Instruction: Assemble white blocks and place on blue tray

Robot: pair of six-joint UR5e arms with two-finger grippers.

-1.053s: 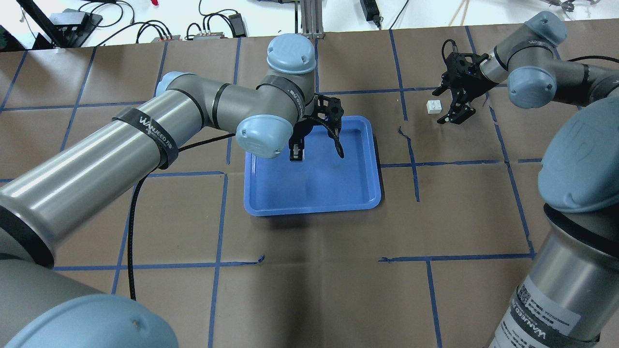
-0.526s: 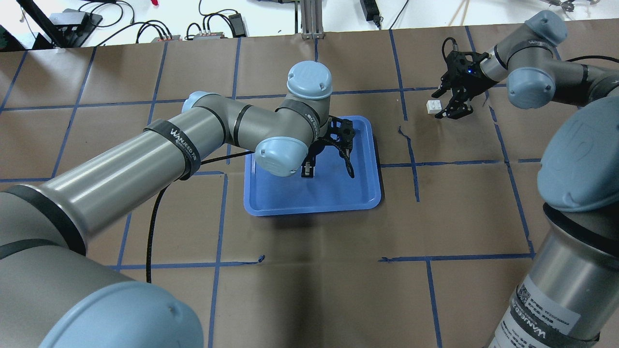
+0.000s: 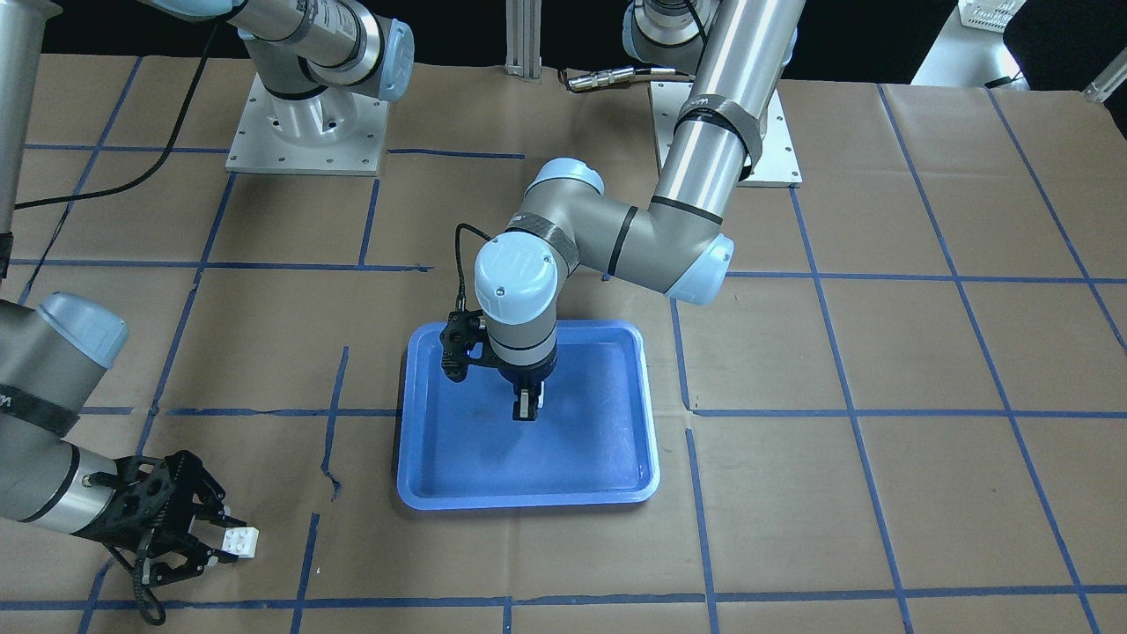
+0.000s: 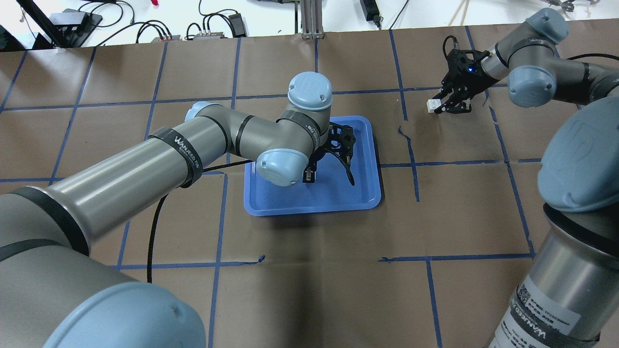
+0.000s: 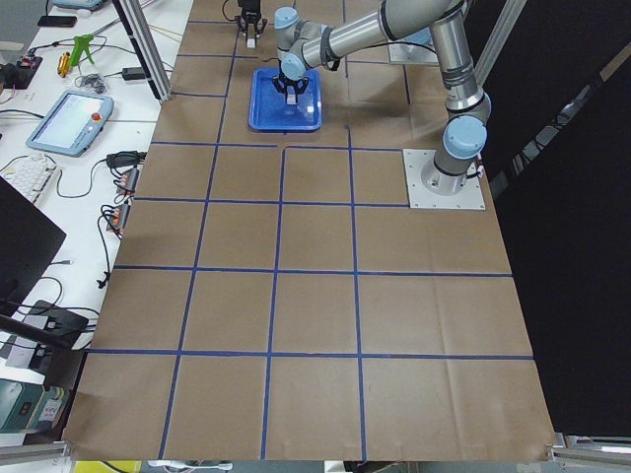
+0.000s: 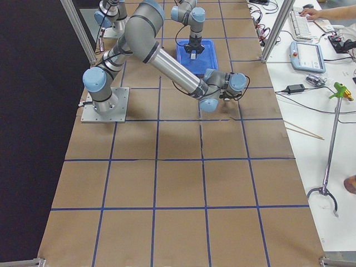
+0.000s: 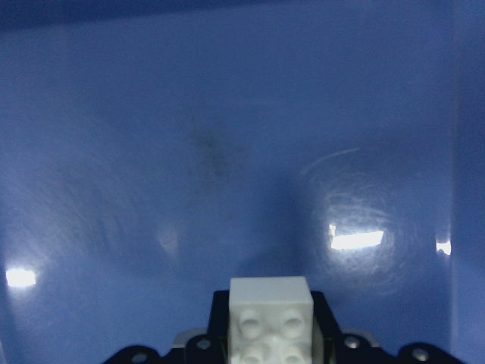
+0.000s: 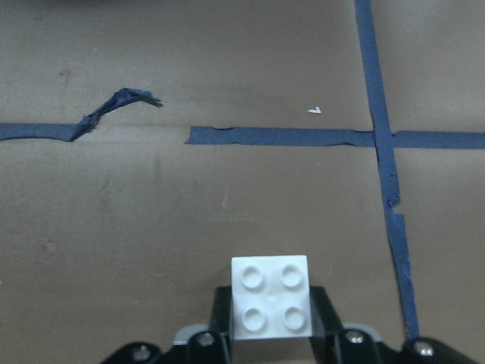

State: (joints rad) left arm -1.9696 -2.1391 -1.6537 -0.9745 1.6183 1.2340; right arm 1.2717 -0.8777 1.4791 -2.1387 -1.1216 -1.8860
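- Left wrist view: the left gripper (image 7: 270,345) is pinching a white block (image 7: 270,303), studs toward the camera, over the blue tray (image 7: 151,152).
- Right wrist view: the right gripper (image 8: 271,341) is clamped on the other white block (image 8: 270,296), over the brown worktop (image 8: 151,227).
- Overhead view: the right gripper's block is well to the right of the tray.

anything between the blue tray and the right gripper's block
Only brown paper and blue tape lines between the tray and that block, per the overhead view.
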